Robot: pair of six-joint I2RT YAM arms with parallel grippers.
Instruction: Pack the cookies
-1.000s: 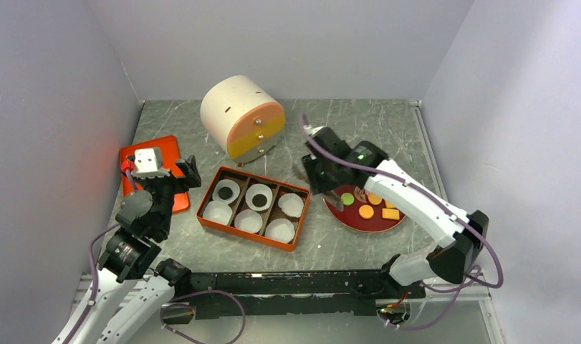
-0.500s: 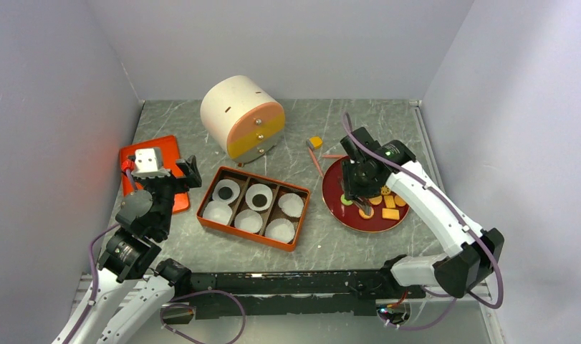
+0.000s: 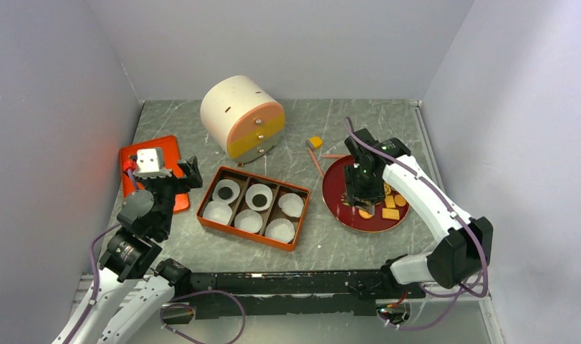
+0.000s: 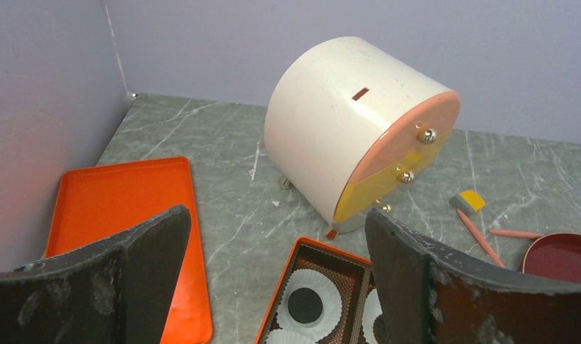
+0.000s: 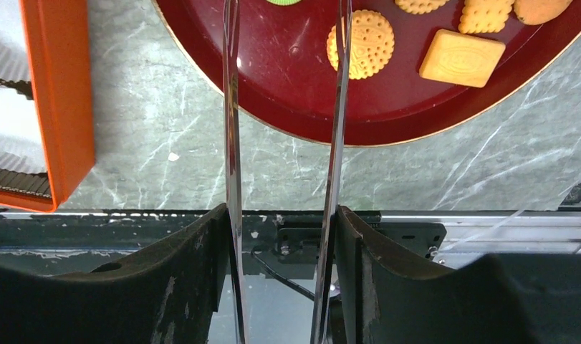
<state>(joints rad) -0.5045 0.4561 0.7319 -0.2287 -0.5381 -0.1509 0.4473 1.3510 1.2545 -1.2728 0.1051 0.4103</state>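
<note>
Cookies point(image 5: 360, 44) hug the plate's point(image 5: 287, 107) near-right edge; I see my right gripper point(image 5: 286, 29) above it, jaws apart, left gripper point(image 4: 276, 236) gaping wide

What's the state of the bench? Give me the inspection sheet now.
Surface: grey marble table.
Job's things: cookies on red plate; two black cookies in paper cups inside orange box.
Clutter: white drum, orange tray, pink sticks, yellow block.
Claws: left claw open, empty; right claw open above the plate.
Cables: purple cable along each arm.
Surroundings: plain grey walls.
</note>
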